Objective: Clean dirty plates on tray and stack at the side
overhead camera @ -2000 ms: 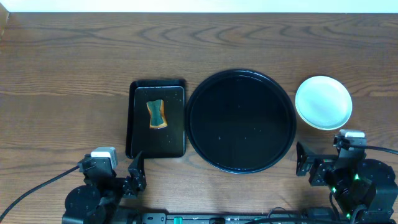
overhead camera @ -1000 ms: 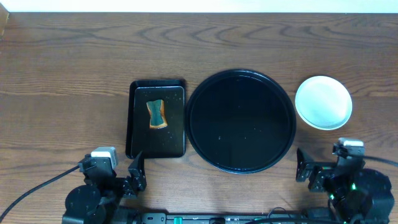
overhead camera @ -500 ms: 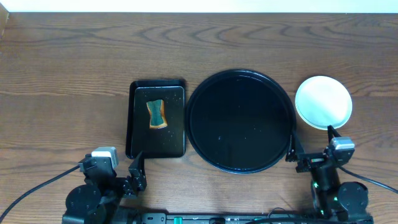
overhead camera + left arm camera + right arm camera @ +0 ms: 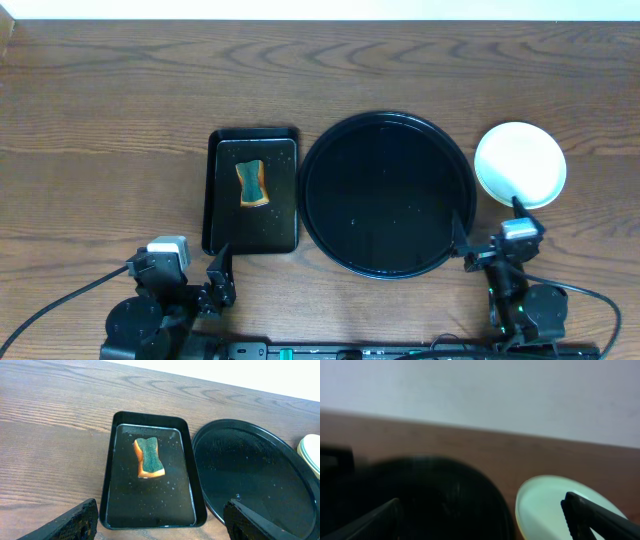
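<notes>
The large round black tray (image 4: 388,194) sits mid-table with nothing on it; it also shows in the left wrist view (image 4: 250,477) and, blurred, in the right wrist view (image 4: 435,500). The plates (image 4: 520,165) sit stacked right of the tray, a pale mint one on top with a yellow rim below; the stack shows in the right wrist view (image 4: 555,507) and at the edge of the left wrist view (image 4: 312,452). My left gripper (image 4: 160,522) is open and empty near the front edge (image 4: 215,280). My right gripper (image 4: 485,520) is open and empty, low at the front right (image 4: 490,240).
A small rectangular black tray (image 4: 253,190) lies left of the round tray and holds a green-and-orange sponge (image 4: 252,184), also in the left wrist view (image 4: 149,457). Wet specks dot both trays. Bare wooden table lies behind and to the left.
My right arm has come down and swung left toward the round tray's front right edge. The left arm, plates, sponge and trays have not moved.
</notes>
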You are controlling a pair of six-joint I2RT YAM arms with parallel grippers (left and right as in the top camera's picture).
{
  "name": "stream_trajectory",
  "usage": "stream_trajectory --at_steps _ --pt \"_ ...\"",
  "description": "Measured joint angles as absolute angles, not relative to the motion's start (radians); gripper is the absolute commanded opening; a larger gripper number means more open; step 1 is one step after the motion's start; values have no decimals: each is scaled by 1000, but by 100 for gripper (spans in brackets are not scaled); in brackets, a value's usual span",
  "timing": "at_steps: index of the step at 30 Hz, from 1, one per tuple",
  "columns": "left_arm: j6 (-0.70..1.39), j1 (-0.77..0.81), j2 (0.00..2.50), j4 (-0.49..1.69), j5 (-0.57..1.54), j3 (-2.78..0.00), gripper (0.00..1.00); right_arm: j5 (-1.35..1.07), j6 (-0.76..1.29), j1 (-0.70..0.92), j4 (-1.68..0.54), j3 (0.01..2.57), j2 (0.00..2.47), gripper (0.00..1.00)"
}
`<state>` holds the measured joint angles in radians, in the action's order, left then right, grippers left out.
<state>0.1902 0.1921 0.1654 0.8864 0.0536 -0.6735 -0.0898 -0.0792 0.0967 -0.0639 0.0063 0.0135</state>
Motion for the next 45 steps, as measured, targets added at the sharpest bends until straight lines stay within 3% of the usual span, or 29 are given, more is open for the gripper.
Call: stream_trajectory --at_steps 36,45 --pt "190 186 165 937 49 -669 81 -105 -167 97 -62 7 12 99" --pt "190 -7 43 785 55 -453 81 -109 -167 97 -61 7 12 99"
